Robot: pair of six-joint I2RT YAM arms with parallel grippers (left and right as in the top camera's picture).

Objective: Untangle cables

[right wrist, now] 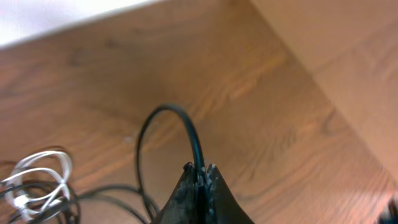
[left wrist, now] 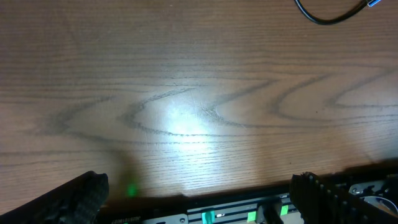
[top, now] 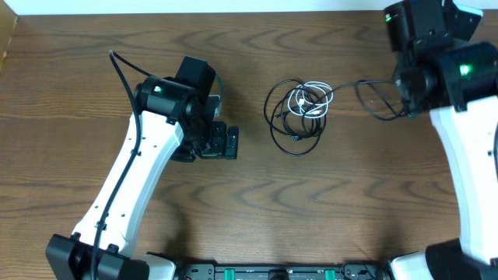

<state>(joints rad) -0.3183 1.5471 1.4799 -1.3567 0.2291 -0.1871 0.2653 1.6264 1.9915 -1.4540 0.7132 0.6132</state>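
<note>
A tangle of thin black cables point(top: 296, 117) with a shorter white cable point(top: 310, 101) coiled in it lies at the table's middle. One black cable point(top: 373, 97) runs right from the pile to my right gripper point(top: 406, 101), which is shut on it. In the right wrist view the fingers point(right wrist: 200, 169) pinch this black cable point(right wrist: 180, 121), which loops up and back down; the white cable point(right wrist: 37, 180) shows at the lower left. My left gripper point(top: 222, 142) is open and empty left of the pile. In the left wrist view point(left wrist: 196, 196) a black cable loop point(left wrist: 323, 15) shows, top right.
The wooden table point(top: 350, 202) ends at a pale wall along the top. The arm bases and a black rail with green tabs point(top: 280, 272) stand at the front edge. The left arm's thick black wire point(top: 124, 78) arcs over the table's left side.
</note>
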